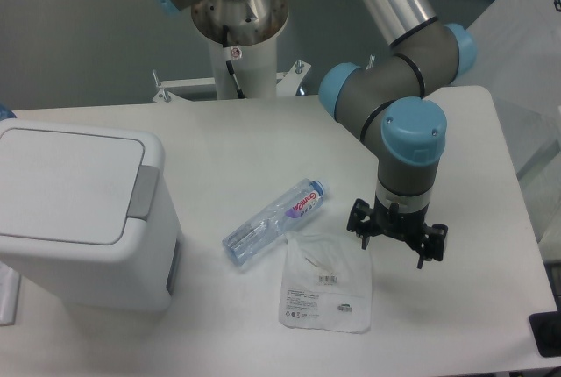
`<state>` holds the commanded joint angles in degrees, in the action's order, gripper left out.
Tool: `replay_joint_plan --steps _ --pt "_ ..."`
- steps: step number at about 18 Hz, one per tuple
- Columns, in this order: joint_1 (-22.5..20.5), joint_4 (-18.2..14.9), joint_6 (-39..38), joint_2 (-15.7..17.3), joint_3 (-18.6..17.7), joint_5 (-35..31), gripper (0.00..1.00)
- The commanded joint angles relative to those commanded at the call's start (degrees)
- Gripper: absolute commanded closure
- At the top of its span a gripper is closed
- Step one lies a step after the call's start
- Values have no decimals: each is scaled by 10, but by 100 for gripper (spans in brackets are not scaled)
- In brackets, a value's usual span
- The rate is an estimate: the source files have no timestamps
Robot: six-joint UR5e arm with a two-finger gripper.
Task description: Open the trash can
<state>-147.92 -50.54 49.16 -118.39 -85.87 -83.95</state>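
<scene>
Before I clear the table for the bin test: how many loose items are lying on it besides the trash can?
2: a plastic bottle on its side mid-table, right of the trash can, and a flat clear bag just beyond it, near the hand. The can could hide more.
</scene>
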Motion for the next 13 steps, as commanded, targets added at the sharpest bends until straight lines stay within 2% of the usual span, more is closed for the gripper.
replay_joint_plan --steps 4,7,9,13 --pt "5 14 -104 6 0 33 0" --pt "11 13 -117 19 -3 59 0" --pt "11 13 -137 42 -23 85 0" --pt "11 16 -146 73 -52 186 0"
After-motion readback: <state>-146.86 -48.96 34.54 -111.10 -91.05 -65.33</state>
